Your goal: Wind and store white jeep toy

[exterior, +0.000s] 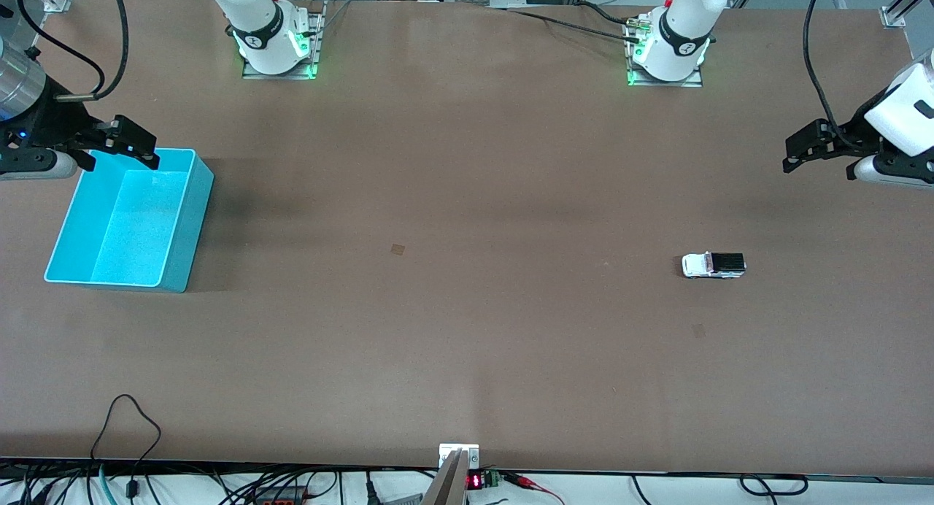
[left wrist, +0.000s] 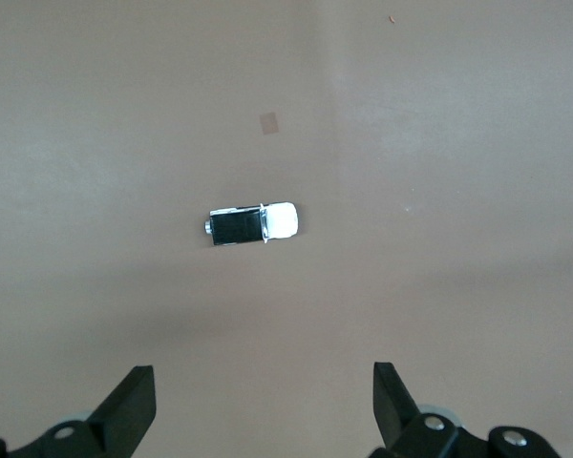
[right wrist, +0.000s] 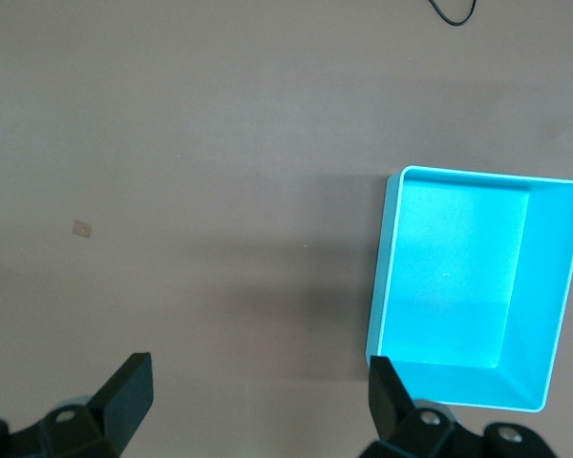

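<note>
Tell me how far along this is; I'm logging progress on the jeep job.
Nothing looks done yet. The white jeep toy sits untouched on the table, toward the left arm's end. The cyan bin holds nothing. The left gripper and right gripper hang open, holding nothing. Grasping, winding and storing all remain.

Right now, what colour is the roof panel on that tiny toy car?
Black, on the small white jeep toy; the left wrist view shows it best.

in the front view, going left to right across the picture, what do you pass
Right arm's black end effector with open fingers, over the rim of the open cyan plastic bin → small white jeep toy with black roof panel, alone on the brown table → left arm's black end effector, open, up over the table's end.
</note>
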`<action>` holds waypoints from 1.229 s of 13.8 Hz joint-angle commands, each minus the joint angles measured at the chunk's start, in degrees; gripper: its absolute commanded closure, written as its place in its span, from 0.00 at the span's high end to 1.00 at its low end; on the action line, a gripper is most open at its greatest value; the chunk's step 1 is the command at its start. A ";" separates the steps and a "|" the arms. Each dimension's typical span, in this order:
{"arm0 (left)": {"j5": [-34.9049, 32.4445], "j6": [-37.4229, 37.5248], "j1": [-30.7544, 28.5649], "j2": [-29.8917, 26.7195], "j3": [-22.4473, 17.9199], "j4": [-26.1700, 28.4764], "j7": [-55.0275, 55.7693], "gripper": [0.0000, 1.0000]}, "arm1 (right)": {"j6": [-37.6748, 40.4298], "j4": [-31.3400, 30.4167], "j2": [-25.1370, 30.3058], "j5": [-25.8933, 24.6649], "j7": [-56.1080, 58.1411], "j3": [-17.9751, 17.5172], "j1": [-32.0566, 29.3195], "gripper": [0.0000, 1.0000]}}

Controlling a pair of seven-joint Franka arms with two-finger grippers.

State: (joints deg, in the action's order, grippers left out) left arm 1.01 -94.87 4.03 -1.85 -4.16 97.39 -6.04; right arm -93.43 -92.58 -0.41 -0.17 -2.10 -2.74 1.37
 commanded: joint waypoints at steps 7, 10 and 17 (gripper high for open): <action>-1.10 1.62 0.36 -0.08 0.29 -0.27 0.76 1.00 | -0.35 -1.28 1.29 0.17 0.51 0.02 -0.05 1.00; -0.84 6.09 0.19 1.06 0.12 -2.28 1.02 1.00 | -0.35 -1.28 1.29 0.17 0.51 0.02 -0.05 1.00; -1.71 9.87 0.54 5.88 0.21 -5.19 -1.16 1.00 | -0.44 -1.37 1.29 0.17 0.60 0.02 -0.14 1.00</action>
State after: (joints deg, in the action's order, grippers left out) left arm 1.00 -87.21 4.04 1.27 -3.88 94.55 -5.94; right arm -93.43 -92.58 -0.41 -0.17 -2.10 -2.74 1.36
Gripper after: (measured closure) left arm 0.000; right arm 0.000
